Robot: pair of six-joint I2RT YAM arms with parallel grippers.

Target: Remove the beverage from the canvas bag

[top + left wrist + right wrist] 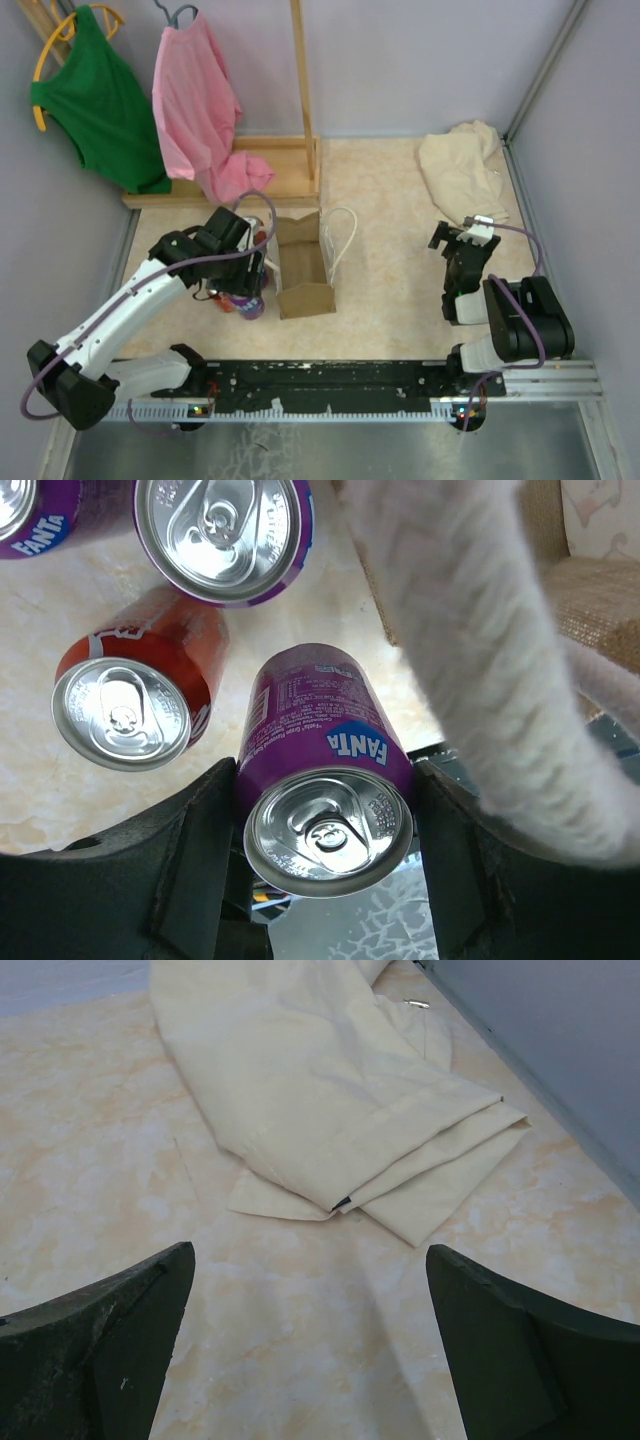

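Fanta can [325,780]: small, purple aluminium, silver pull-tab top, beside a red aluminium can [130,695].
Left gripper [325,825]: fingers clamped on the Fanta can's two sides.
Canvas bag [300,265]: small, brown, rectangular, white loop handles, open-topped. It stands just right of that gripper, with the can outside it.
Right gripper [310,1340]: spread wide, empty.

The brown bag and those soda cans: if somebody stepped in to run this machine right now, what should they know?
Left hand: shut on a purple Fanta can, outside the canvas bag, on its left side.
Right hand: open, holding nothing, near the cream cloth.
Done: a red can and two more purple cans stand on the table beside the bag.
Left: probably set the held can down and let go, then check the bag's inside, which is hard to see here.
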